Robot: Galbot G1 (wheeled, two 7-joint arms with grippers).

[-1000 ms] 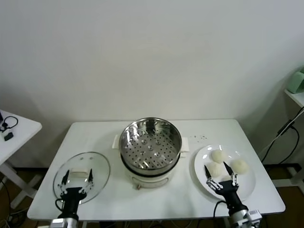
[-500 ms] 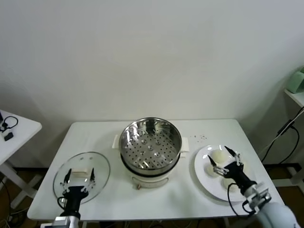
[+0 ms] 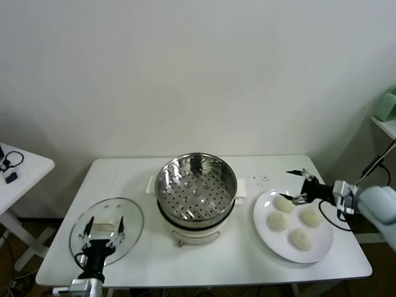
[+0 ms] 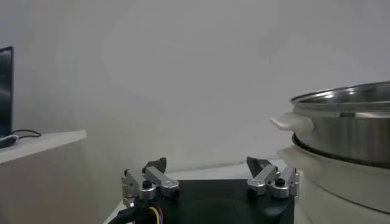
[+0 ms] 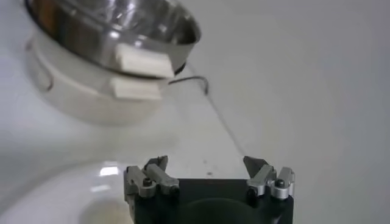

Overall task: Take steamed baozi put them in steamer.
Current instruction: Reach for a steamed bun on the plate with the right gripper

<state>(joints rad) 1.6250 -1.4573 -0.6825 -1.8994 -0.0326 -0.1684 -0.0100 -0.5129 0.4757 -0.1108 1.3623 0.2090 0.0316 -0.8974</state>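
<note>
white counter (image 3: 204,253) carries steamer (image 3: 196,185) and plate (image 3: 322,246) with four baozi (image 3: 301,239). right hand (image 3: 296,187) hovers over plate, wide open, empty. left hand (image 3: 104,228) open above lid (image 3: 133,216).

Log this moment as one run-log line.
right gripper: open, above far cream-white baozi on white plate | left gripper: open, idle over glass lid | steel steamer: empty

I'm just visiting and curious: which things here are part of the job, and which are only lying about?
Part of the job:
- four steamed baozi on the white plate
- empty steamer
- right gripper, open at the plate's far edge

Lying about:
- glass lid
- left gripper, open, idle over the lid
- side table
- dark specks
</note>
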